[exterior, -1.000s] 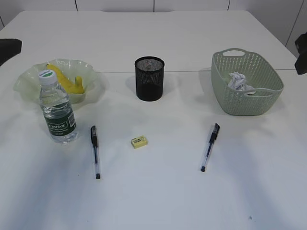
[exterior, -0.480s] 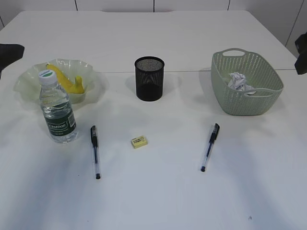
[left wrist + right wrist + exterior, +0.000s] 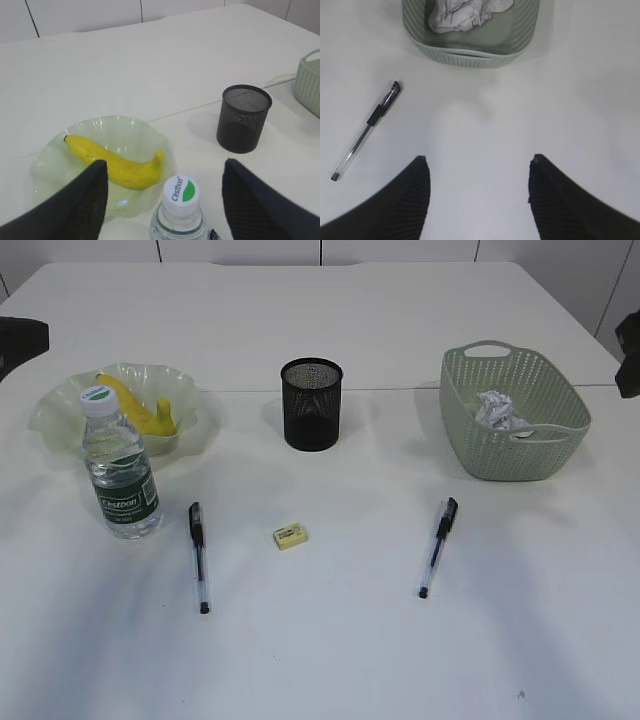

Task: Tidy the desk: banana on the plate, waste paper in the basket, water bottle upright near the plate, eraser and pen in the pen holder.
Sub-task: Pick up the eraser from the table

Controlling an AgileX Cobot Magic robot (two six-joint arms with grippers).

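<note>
A banana [image 3: 140, 406] lies on the pale green plate [image 3: 50, 410]. A water bottle [image 3: 118, 468] stands upright in front of the plate. Crumpled waste paper [image 3: 500, 411] lies in the green basket [image 3: 560, 445]. A black mesh pen holder [image 3: 311, 404] stands at centre. A yellow eraser [image 3: 290, 536] and two pens, one left [image 3: 198, 553] and one right [image 3: 438, 543], lie on the table. My left gripper [image 3: 162, 167] is open above the bottle cap [image 3: 179, 192], near the banana [image 3: 115, 162]. My right gripper [image 3: 477, 162] is open over bare table, near the right pen [image 3: 366, 130] and the basket [image 3: 470, 52].
The white table [image 3: 330, 640] has a seam line across its middle. Only dark bits of the arms show in the exterior view, at the far left edge [image 3: 20, 340] and the far right edge [image 3: 630, 355].
The dark left arm part at the left edge of the exterior view has shifted slightly. The objects on the table have not moved.
</note>
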